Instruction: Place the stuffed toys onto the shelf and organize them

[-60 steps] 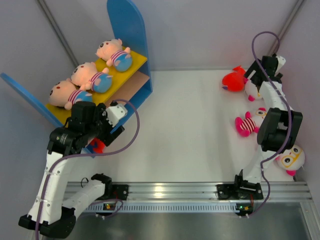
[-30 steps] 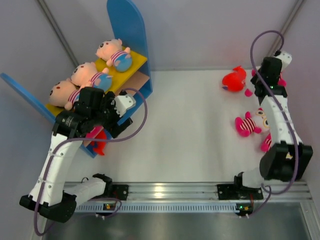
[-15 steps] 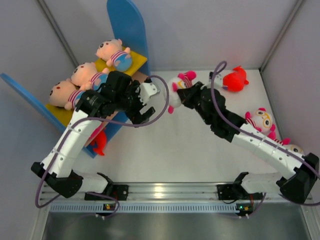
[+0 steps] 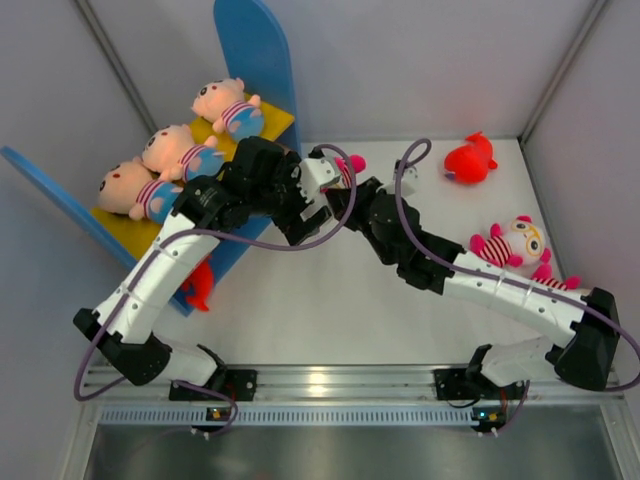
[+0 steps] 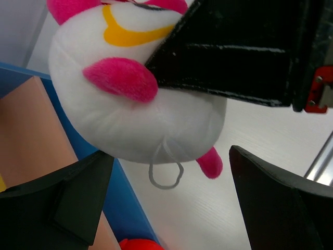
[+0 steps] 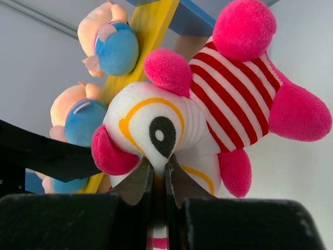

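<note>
Holds white-faced toy (image 6: 203,114) beside shelf (image 4: 252,45), brought from far right, pinched in closed right jaws. Flanks it with wide-open left jaws; probably handover next.

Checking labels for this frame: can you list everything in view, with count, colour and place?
shelf: 1, blue sides, yellow upper board, tan lower board; table's left side.
peach-faced dolls: 3, striped shirts, blue pants; in a row on the upper board, others at and.
red plush: 2; one at the table's far right, one low at the shelf's near end, partly hidden.
white-faced toys: 3, pink feet, striped; two lying at the table's right, one held up beside the shelf.
table: 1, white.
left gripper: open, at the held toy's head.
right gripper: shut on that toy's face.
</note>
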`<state>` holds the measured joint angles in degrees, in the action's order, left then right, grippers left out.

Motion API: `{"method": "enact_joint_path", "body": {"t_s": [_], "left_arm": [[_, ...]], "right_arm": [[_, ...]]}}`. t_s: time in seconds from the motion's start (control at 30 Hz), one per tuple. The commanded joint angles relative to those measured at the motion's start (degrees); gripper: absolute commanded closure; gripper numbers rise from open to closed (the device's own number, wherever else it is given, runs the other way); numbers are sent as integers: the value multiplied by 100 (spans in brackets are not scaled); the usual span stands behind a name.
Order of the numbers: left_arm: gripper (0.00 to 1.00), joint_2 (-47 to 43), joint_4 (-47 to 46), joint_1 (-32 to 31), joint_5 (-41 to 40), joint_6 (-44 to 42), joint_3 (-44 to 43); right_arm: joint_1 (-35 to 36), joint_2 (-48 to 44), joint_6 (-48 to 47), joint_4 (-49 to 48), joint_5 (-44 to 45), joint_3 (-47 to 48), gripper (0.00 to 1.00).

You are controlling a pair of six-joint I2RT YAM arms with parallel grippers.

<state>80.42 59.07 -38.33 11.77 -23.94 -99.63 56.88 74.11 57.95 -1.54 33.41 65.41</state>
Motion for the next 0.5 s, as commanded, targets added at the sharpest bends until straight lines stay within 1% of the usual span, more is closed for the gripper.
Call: {"method": "enact_joint_path", "body": {"t_s": [0.0,0.1,0.13,0.2,0.23,0.27,0.3,0.33,0.37,0.4,0.43,0.47], "left_arm": [[1,-79,-913,-8,-561,118,189],[2,-132,-1327,-8,-991,83,497],[12,-150,-1397,-8,-1114,57,559],[30,-176,-1486,1,-1081,-66,638],[41,-176,-1486,1,-950,-110,656],[68,-185,-1486,1,-896,-119,682],[87,-194,-1477,1,-861,-128,726],[100,-185,-1486,-8,-895,-102,744],[100,-194,-1486,0,-878,-67,752],[100,-220,-1477,35,-843,-84,805],[100,-255,-1477,53,-808,-93,831],[100,-290,-1477,79,-686,-119,875]], "right_arm": [[174,113,286,-505,-316,358,100],[244,157,427,-549,-545,315,100],[253,139,445,-523,-581,280,100],[288,69,497,-584,-686,157,100],[306,60,498,-602,-730,139,100],[306,8,471,-584,-800,122,100],[306,-27,323,-610,-844,95,100],[306,-36,209,-619,-897,95,100],[315,-71,34,-602,-976,112,97],[297,-98,-334,-436,-1168,130,93],[201,-133,-459,-278,-1266,130,85],[113,-264,-600,-146,-1623,113,63]]}}
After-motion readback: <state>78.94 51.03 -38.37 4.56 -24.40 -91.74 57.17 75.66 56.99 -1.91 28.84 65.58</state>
